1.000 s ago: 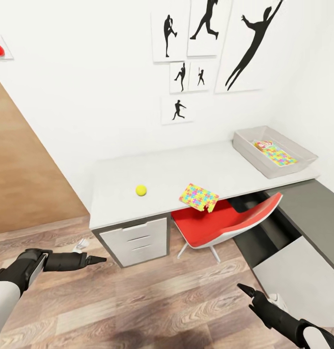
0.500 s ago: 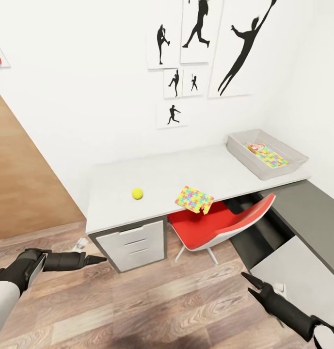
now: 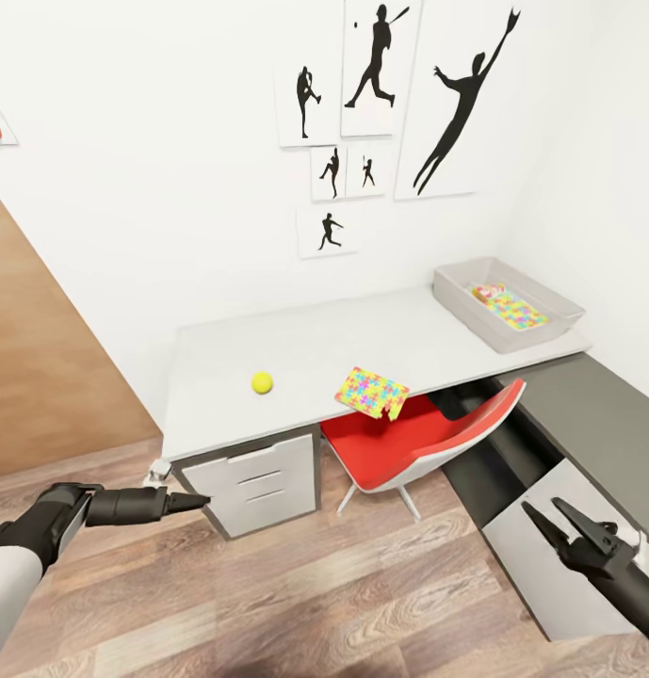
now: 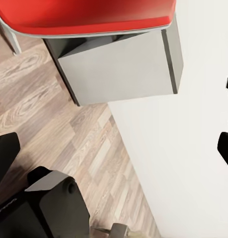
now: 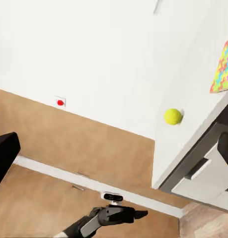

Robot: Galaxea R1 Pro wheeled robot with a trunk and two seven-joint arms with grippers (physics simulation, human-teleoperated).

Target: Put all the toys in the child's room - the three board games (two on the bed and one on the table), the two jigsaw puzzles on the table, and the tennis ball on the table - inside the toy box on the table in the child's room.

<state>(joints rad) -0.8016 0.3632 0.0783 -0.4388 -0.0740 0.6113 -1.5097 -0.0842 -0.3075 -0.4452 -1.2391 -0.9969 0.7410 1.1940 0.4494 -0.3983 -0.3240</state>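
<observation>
- Toys on the table [image 3: 305, 344]: your tennis ball [image 3: 261, 381] sits near the front edge, one jigsaw puzzle [image 3: 371, 393] overhangs that edge above the red chair [image 3: 413, 438].
- Toy box [image 3: 506, 303] at the table's far right end holds another puzzle sheet; no writing is readable.
- Your left gripper [image 3: 194, 502] has jaws apart, your right gripper [image 3: 558, 521] jaws apart; both are low, well apart from the toys.

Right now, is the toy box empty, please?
No. The toy box already holds a puzzle atop something else colourful.
</observation>
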